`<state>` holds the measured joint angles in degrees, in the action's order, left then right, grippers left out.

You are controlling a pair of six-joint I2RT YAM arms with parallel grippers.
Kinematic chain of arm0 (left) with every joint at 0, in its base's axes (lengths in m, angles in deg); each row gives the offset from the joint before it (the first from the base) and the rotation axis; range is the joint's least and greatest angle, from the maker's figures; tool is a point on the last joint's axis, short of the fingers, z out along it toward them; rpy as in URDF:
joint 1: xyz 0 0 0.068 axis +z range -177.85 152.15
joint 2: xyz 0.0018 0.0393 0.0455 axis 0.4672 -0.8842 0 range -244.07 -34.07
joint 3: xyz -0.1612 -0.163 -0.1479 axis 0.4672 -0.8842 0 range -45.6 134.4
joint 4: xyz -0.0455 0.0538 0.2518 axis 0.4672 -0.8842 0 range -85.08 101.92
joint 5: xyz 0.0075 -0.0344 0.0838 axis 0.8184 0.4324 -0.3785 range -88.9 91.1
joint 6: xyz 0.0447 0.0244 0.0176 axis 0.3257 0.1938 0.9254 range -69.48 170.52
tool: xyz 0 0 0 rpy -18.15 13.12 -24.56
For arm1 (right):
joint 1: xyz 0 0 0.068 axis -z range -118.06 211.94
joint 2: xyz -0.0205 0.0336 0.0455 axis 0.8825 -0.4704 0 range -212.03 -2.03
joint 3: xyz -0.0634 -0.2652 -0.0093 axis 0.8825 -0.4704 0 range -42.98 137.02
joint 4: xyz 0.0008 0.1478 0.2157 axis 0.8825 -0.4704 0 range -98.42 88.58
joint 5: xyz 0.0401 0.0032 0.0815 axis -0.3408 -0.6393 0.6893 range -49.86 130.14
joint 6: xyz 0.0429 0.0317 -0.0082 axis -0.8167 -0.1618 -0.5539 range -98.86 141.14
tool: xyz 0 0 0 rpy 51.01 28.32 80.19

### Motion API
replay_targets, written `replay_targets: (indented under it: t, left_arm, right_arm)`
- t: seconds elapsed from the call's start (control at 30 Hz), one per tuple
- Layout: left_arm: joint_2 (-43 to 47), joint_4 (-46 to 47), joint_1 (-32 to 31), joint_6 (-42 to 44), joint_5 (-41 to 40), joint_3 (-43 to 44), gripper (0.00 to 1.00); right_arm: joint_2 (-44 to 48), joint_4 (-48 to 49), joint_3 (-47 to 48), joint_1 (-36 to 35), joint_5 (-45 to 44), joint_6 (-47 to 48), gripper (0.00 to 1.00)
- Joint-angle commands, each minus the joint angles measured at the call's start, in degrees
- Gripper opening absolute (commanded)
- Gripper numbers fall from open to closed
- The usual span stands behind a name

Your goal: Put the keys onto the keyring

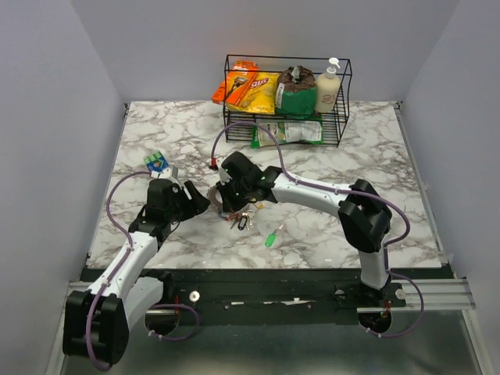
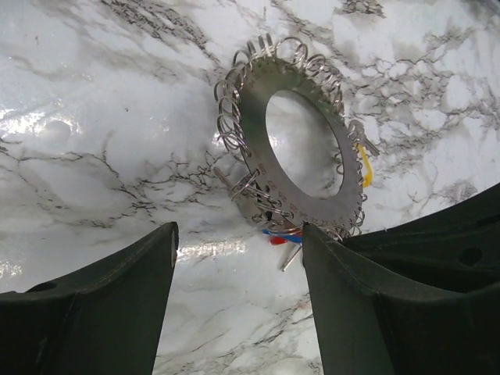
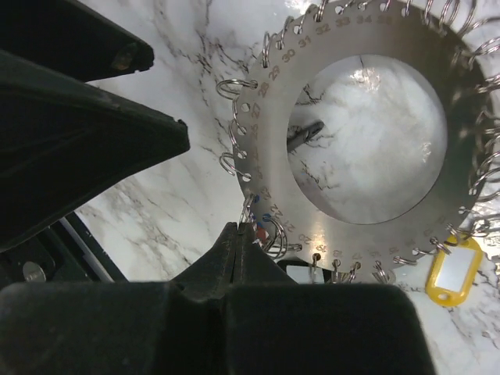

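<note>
**Marble table**, seen from above and from both wrists. At its far edge stands a wire basket of snacks and soap, which we take to be clutter outside the task.

Both arms lean in toward the middle, so that each wrist camera looks straight at the work.

**The keyring** lies between them near the table's centre. It is a flat numbered disc fringed with small wire loops, and from the left wrist it seems tipped, though we cannot be sure.

**The left gripper** hangs just before the disc with its fingers wide apart, we judge in order to steady the rim.

**The right gripper** has its fingers pressed together right at the rim, beside a loop. We cannot tell whether anything thin is pinched there.

**Keys:**
- Red and blue key heads sit at that same edge.
- A green key lies apart, not yet threaded.
- A yellow tag lies on the table beside the disc.
</note>
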<state>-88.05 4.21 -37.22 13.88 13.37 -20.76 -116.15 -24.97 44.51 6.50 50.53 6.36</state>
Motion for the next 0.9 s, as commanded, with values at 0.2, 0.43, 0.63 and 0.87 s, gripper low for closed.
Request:
replay_targets:
  t: [0.2, 0.43, 0.63, 0.87]
  left_arm:
    - [5.8, 0.8, 0.3, 1.0, 3.5, 1.5, 0.73]
    - [11.0, -1.0, 0.3, 1.1, 5.4, 4.0, 0.73]
    - [13.5, -4.0, 0.2, 2.8, 8.5, 8.5, 0.73]
    - [11.4, -9.6, 0.2, 8.2, 13.9, 15.8, 0.73]
  right_arm:
    - [7.5, 2.3, -2.6, -0.3, 3.9, 9.2, 0.01]
    - [11.1, 2.7, -3.4, -0.1, 8.7, 13.6, 0.0]
    - [15.2, 2.5, -4.7, 0.0, 10.9, 19.6, 0.01]
    - [19.5, 1.8, -6.5, 0.5, 14.0, 24.8, 0.01]
